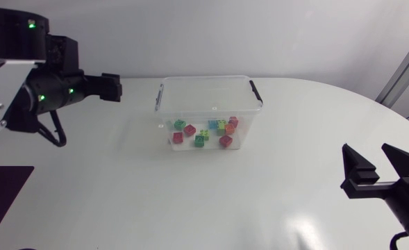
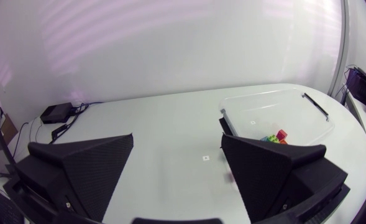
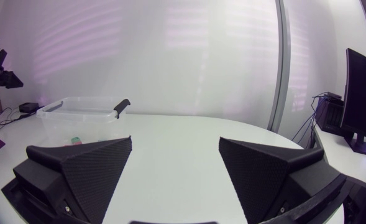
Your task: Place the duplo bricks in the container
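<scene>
The clear container (image 1: pixel 164 118) stands on the white tabletop (image 1: pixel 190 201), about midway between the left and right edges and closer to the rear edge than to the front one. It has no lid on, and there is a black handle (image 1: pixel 254 90) at each of its short ends. All the duplo bricks (image 1: pixel 204 132) that can be seen lie inside it, on its floor. They are gathered along the wall that faces the front edge, and they are red, green, blue, yellow and orange. I see no brick on the tabletop outside the container.

The left gripper (image 1: pixel 112 88) hangs toward the left edge, beside the container's left end and apart from it. In the left wrist view its fingers (image 2: pixel 83 162) stand wide apart with only bare tabletop between them, so the left gripper (image 2: pixel 178 140) holds nothing. The container (image 2: pixel 276 109) lies ahead of it and to one side, with some bricks (image 2: pixel 276 137) showing just past one finger.

The right gripper (image 1: pixel 365 149) is near the front right corner, well apart from the container. Its fingers (image 3: pixel 89 165) are also spread wide and hold nothing. From the right gripper (image 3: pixel 175 142) the container (image 3: pixel 77 111) is seen far ahead, off to one side across the tabletop.
</scene>
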